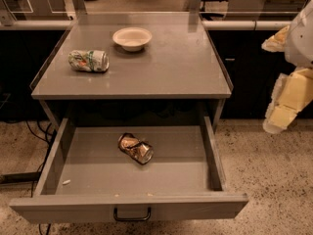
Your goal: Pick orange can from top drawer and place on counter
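Observation:
The orange can is crushed and coppery. It lies on its side in the middle of the open top drawer, which is pulled fully out with its dark handle at the front. The counter is the grey top of the cabinet above it. My gripper hangs at the far right of the view, outside the cabinet and over the floor, well to the right of the drawer and apart from the can.
A green-and-white patterned can lies on its side on the counter's left. A white bowl stands at the counter's back middle. A small white scrap lies in the drawer's front left. Speckled floor surrounds the cabinet.

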